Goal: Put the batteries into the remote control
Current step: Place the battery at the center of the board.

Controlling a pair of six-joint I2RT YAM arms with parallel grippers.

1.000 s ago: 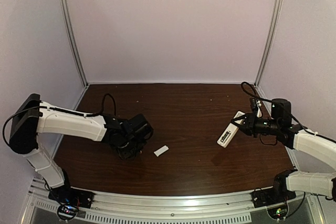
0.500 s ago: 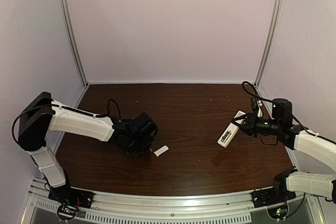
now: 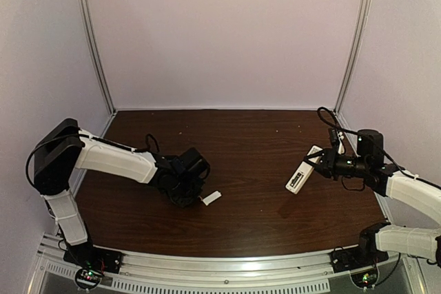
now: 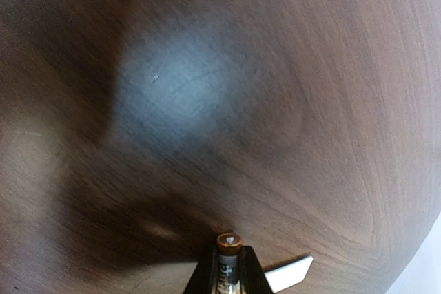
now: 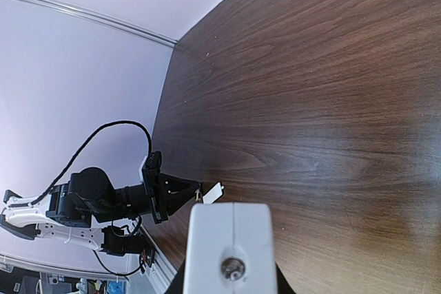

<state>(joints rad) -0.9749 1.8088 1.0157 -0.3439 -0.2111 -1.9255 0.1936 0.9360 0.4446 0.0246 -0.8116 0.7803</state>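
My left gripper (image 3: 195, 196) is shut on a battery (image 4: 228, 258), a small cylinder with a gold-brown cap that sticks out between the black fingers just above the table. The battery also shows as a speck at the fingertips in the right wrist view (image 5: 199, 195). The other battery is already in the remote's open compartment. My right gripper (image 3: 311, 165) is shut on the white remote control (image 3: 302, 171) and holds it tilted above the right side of the table. In the right wrist view the remote's end face (image 5: 231, 246) fills the bottom centre.
A small flat white cover piece (image 3: 211, 198) lies on the dark wooden table (image 3: 248, 149) just right of my left fingertips; it shows in the left wrist view (image 4: 289, 274) and right wrist view (image 5: 212, 193). Pale walls and metal posts enclose the table.
My left arm has moved right across the table with the battery, and its fingertips now sit next to the white cover piece. My right arm and the remote have stayed still.
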